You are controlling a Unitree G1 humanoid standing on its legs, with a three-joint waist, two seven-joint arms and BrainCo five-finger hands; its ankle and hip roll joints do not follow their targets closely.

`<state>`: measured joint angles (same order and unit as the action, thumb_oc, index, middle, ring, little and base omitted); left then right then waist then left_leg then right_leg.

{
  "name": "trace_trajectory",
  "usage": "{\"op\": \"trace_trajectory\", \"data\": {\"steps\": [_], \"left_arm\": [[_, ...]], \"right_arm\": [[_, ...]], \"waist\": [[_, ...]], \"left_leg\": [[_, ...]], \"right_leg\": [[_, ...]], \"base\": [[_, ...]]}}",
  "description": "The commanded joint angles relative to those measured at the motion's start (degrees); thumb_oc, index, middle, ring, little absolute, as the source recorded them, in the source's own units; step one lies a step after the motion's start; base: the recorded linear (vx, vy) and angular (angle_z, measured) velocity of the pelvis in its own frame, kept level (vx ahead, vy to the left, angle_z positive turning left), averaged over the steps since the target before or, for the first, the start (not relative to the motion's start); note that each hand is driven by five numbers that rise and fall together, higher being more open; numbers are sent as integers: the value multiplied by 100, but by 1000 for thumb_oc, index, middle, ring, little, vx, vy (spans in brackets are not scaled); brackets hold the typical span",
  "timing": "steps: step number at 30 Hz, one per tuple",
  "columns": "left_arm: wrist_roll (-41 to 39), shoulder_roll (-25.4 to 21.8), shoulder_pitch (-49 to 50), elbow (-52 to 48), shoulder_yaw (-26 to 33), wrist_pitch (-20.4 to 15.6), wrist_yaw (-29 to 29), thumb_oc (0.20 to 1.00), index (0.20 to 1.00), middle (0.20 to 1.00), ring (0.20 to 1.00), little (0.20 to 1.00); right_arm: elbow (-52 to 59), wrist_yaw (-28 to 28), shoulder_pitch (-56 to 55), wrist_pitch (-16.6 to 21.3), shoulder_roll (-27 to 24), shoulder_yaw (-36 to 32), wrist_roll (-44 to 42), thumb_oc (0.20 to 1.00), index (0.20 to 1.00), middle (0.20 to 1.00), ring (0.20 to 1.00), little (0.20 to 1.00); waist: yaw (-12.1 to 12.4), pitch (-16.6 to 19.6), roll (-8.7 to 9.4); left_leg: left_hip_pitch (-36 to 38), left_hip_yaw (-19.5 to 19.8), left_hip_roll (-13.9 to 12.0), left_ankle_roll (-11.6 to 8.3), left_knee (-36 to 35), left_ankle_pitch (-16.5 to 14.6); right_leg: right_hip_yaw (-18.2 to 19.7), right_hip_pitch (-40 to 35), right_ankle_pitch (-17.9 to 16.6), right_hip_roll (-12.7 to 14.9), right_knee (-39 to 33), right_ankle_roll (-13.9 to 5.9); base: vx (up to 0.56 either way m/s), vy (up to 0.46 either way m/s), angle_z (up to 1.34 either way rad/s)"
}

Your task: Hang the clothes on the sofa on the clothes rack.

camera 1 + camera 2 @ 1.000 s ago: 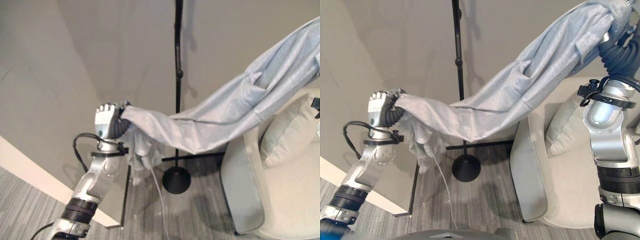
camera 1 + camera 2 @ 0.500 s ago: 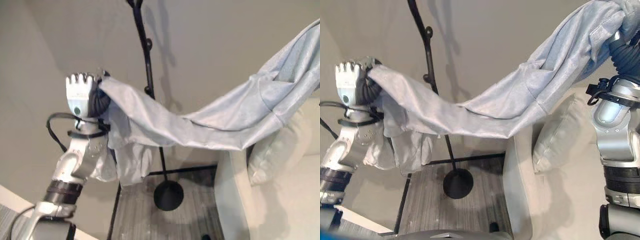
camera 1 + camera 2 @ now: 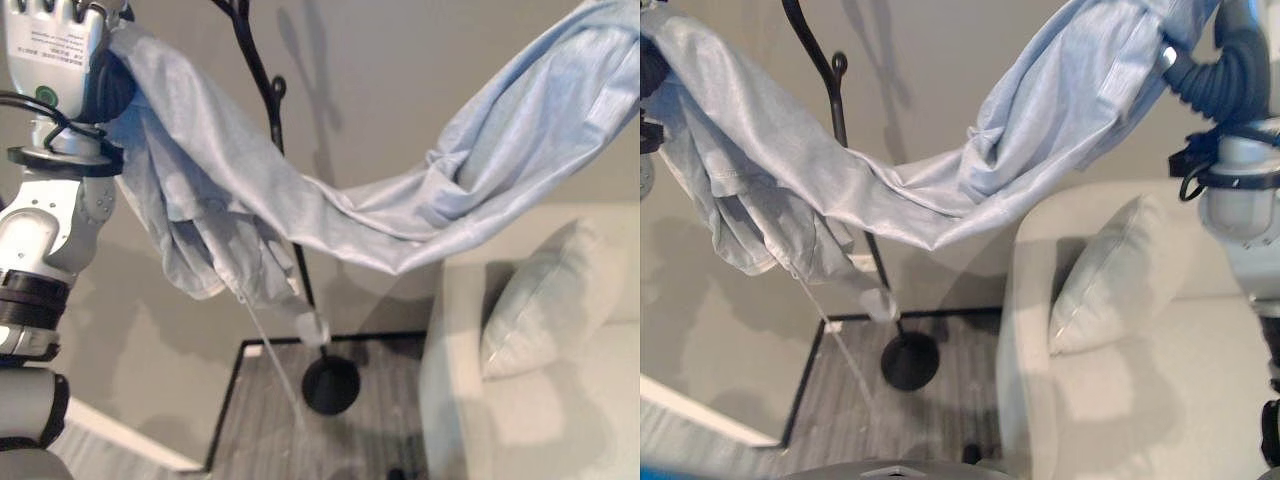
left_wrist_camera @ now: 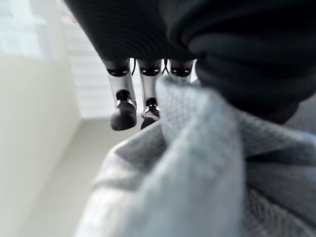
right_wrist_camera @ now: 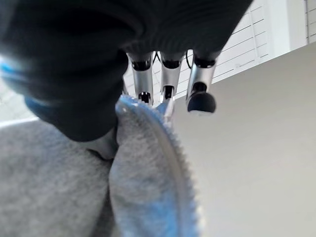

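- Light grey garment (image 3: 400,215) is off the sofa (image 3: 1120,400) and up in the air, stretched between both hands, sagging in the middle in front of the black clothes rack (image 3: 262,95).
- Not hung yet: no part of the cloth sits over a rack hook as far as I can tell; the pole passes behind the drape, so contact there is unclear.
- Judgement: pick-up done, lift done; left to do is getting the collar or a fold over a hook and letting go.
- Left hand (image 3: 55,45) is high up beside the rack top, with one end of the garment bunched at it; a drawstring (image 3: 270,350) hangs from that bunch.
- Left wrist view: fingers (image 4: 123,106) curled down onto the cloth, fabric bunched under them — closed grip on it.
- Right hand (image 5: 168,86) holds the other end, raised above the sofa side; its fingers bend in against a zipper edge, cloth pinched against the thumb side.
- A pale cushion (image 3: 1105,275) remains on the sofa; rack base (image 3: 331,384) stands on the floor just beside the sofa.
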<state>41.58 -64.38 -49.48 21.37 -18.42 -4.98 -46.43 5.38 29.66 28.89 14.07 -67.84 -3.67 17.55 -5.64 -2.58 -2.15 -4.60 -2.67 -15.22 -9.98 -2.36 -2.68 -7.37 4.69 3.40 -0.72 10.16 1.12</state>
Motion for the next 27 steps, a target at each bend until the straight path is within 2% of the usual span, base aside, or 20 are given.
{"op": "trace_trajectory", "data": {"steps": [1, 3, 5, 6, 15, 18, 21, 27], "left_arm": [[-36, -219, -74, 185, 188, 123, -104, 200, 200, 200, 200, 200], [-152, -119, -228, 412, -47, 94, -54, 200, 200, 200, 200, 200], [-191, -112, -304, 525, -153, 90, -41, 200, 200, 200, 200, 200], [-293, -134, -387, 731, -290, 98, -42, 200, 200, 200, 200, 200], [-672, -230, -602, 1673, -693, 182, 192, 200, 200, 200, 200, 200], [-1016, -136, -900, 2297, -1019, 115, 308, 200, 200, 200, 200, 200], [-1455, 92, -1273, 2817, -1474, -53, 565, 200, 200, 200, 200, 200], [-1967, 536, -1889, 3420, -1954, -146, 907, 200, 200, 200, 200, 200]], "right_arm": [[-259, 354, 363, -181, -55, 140, 103, 200, 200, 200, 200, 200], [-849, 512, 603, -402, -45, 405, 101, 200, 200, 200, 200, 200], [-1049, 555, 749, -441, -43, 553, 63, 200, 200, 200, 200, 200], [-1539, 591, 1000, -517, -58, 807, -84, 200, 200, 200, 200, 200], [-2635, 528, 1858, -699, -87, 1685, -251, 200, 200, 200, 200, 200], [-3310, 475, 2474, -742, -88, 2256, -463, 200, 200, 200, 200, 200], [-4264, 218, 3403, -764, 51, 3109, -933, 200, 200, 200, 200, 200], [-5540, -137, 4571, -842, 386, 4072, -1529, 200, 200, 200, 200, 200]], "waist": [[212, 560, 281], [218, 709, 219], [236, 732, 224], [266, 764, 231], [336, 837, 268], [349, 853, 291], [362, 840, 315], [367, 774, 321]], "left_leg": [[293, -288, 476, 173, -211, 913], [498, -425, 614, 185, -264, 766], [541, -469, 657, 205, -264, 714], [609, -518, 727, 245, -264, 650], [774, -660, 875, 366, -264, 444], [815, -704, 904, 385, -264, 402], [821, -732, 919, 391, -264, 385], [778, -727, 935, 391, -264, 388]], "right_leg": [[236, -1244, -50, 807, -1346, -812], [247, -1273, -136, 934, -1412, -884], [282, -1272, -160, 976, -1423, -913], [321, -1251, -223, 1043, -1433, -965], [388, -1224, -355, 1204, -1497, -1116], [404, -1224, -388, 1243, -1508, -1159], [411, -1192, -426, 1263, -1512, -1193], [420, -1127, -455, 1259, -1515, -1217]], "base": [[153, 115, -3], [209, 167, -34], [141, 121, -29], [105, 104, -23], [84, 69, -4], [68, 45, -2], [53, 29, -1], [55, 8, -2]]}}
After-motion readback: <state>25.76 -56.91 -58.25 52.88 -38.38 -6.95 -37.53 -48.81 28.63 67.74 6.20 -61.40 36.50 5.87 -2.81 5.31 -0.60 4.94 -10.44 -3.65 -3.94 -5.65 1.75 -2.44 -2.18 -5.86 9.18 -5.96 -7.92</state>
